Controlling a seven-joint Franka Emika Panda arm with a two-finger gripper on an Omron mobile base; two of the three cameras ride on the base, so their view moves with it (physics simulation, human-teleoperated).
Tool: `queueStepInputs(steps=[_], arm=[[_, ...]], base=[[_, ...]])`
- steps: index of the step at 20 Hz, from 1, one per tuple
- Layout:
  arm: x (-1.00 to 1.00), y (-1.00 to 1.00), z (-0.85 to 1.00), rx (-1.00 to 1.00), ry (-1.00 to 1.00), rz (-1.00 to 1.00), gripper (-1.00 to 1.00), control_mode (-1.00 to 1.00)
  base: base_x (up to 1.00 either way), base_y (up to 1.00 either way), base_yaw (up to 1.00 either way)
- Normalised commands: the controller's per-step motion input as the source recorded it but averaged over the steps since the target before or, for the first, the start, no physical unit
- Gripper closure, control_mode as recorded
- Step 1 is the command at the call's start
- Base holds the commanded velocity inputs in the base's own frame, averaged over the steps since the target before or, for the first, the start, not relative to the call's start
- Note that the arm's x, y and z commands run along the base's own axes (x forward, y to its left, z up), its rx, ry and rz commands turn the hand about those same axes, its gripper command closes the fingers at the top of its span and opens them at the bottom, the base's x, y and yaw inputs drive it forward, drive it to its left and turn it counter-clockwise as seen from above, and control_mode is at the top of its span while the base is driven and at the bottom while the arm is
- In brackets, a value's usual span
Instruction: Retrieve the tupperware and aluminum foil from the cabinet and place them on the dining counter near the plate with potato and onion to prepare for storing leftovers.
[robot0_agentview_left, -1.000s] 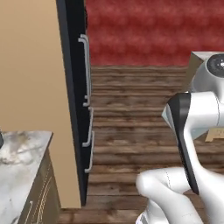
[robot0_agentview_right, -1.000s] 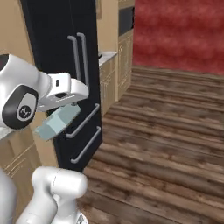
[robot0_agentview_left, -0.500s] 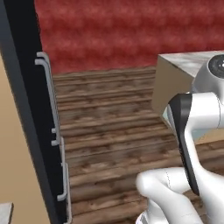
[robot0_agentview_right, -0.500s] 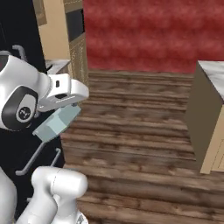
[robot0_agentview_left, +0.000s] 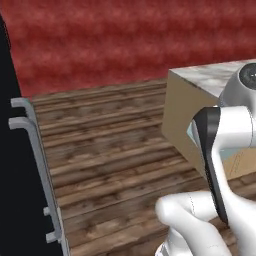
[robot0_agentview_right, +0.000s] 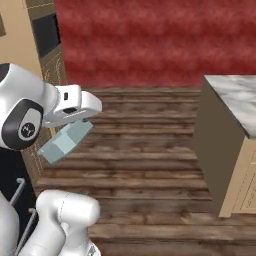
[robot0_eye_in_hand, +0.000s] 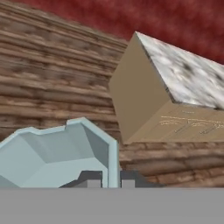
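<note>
Swung round since a moment ago, the base now faces the red wall (robot0_agentview_right: 150, 40) and the dining counter (robot0_agentview_right: 235, 100) — the dark fridge door (robot0_agentview_left: 15, 190) has slid off to the left edge. Held up over the wood floor (robot0_agentview_right: 145, 165), the gripper (robot0_eye_in_hand: 110, 178) has its fingers pinched on the rim of the tupperware (robot0_agentview_right: 65, 142) — tilted, open side toward the hand. Tub and counter are well apart.

The tupperware (robot0_agentview_right: 65, 142) hangs left of the dining counter (robot0_agentview_right: 235, 100).
</note>
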Motion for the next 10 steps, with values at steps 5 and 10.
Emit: queueStepInputs(steps=[5,10], arm=[[0.0,0.0,0.0,0.0,0.0,0.0,1.0,1.0],[0.0,0.0,0.0,0.0,0.0,0.0,1.0,1.0]], base=[[1.0,0.0,-0.27],[1.0,0.01,-0.24]])
